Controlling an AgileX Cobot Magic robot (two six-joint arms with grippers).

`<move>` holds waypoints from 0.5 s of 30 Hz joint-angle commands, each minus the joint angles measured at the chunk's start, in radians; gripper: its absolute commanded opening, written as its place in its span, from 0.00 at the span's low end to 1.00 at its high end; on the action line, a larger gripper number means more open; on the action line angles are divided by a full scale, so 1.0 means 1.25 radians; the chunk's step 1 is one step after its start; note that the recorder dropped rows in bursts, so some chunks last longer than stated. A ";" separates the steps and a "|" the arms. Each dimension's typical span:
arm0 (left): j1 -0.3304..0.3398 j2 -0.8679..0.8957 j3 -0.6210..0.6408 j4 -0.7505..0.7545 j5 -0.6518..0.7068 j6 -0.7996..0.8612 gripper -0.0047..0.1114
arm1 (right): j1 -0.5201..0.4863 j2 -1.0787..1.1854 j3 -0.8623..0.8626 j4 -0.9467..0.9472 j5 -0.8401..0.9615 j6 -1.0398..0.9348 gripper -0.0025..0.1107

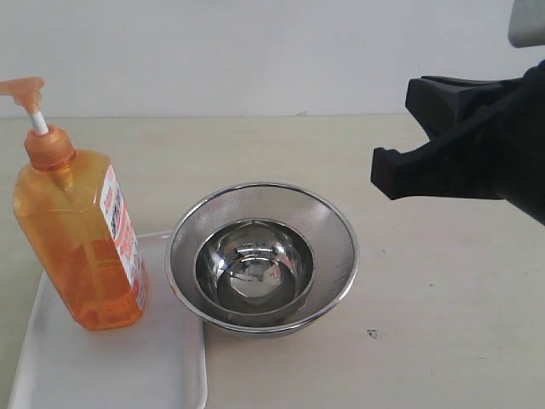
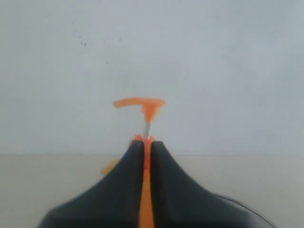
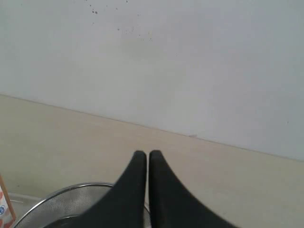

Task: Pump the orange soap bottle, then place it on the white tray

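The orange soap bottle (image 1: 81, 247) stands upright on the white tray (image 1: 111, 366) at the left of the pale table (image 1: 443, 324). It is a tall, flat-sided bottle of translucent orange plastic. Its pump head (image 1: 24, 89) sits raised on a white stem above an orange collar, with the spout pointing away from the bowls. The bottle is taller than anything else on the table.

Just beside it is a round steel mesh bowl (image 1: 332, 230) with a smaller polished steel bowl (image 1: 255, 268) nested inside. The mesh rim overlaps the tray's far right corner.

The right gripper (image 3: 148, 156) hangs above the table's right side with its black fingers pressed together on nothing. It is well apart from the bottle, with both bowls between them. The left gripper (image 2: 147, 145) is outside the exterior view. Its own camera shows dark fingers drawn to a narrow slit, with orange plastic showing through the slit and the pump head rising beyond the tips. In the exterior view the bottle stands free of any grip.

A white label (image 1: 123, 239) with red printing runs down the bottle's narrow side facing the bowls. The lettering is too small and oblique to read. The right wrist view catches a sliver of the label at the frame's edge, and nothing on it is legible.
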 commanded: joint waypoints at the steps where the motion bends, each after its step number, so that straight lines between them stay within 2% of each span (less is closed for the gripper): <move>1: 0.049 -0.031 0.002 0.006 -0.010 0.045 0.08 | -0.001 -0.003 0.004 -0.001 -0.005 -0.006 0.02; 7: 0.112 -0.031 0.004 0.013 0.016 0.045 0.08 | -0.001 -0.003 0.004 -0.001 -0.005 -0.006 0.02; 9: 0.116 -0.031 0.018 0.026 0.011 0.054 0.08 | -0.001 -0.003 0.004 -0.001 -0.005 -0.006 0.02; 15: 0.116 -0.031 0.101 0.025 -0.117 0.086 0.08 | -0.001 -0.003 0.004 -0.001 -0.005 -0.006 0.02</move>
